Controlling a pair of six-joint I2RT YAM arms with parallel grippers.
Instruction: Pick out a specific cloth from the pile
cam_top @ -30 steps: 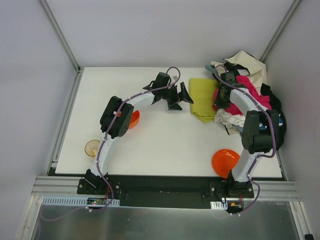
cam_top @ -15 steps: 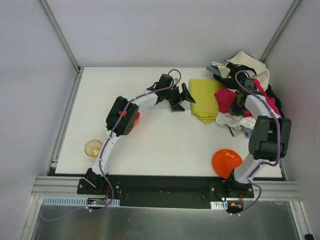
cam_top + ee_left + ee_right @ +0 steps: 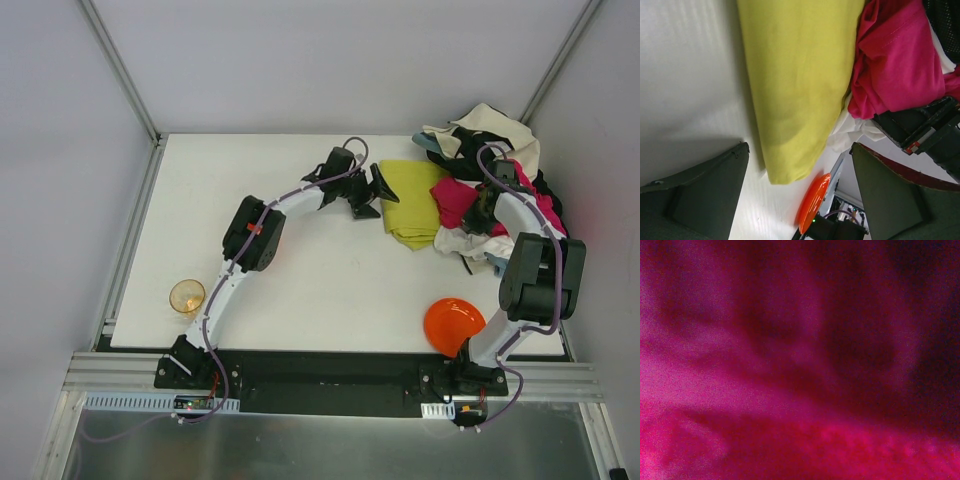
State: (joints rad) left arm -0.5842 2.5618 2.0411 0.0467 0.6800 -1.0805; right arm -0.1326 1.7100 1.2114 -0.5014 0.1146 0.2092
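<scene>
Lime-yellow rectangular fabric cloth (image 3: 795,85) lies just right of left gripper (image 3: 375,197), long axis running near-to-far; we find jaws spread, pinching nothing; this arm nearer.

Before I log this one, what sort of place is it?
Probably a robot lab test cell: a white tabletop boxed in by plain white wall panels and bare aluminium frame posts, with a jumbled pile of mixed-colour garments as props.
</scene>
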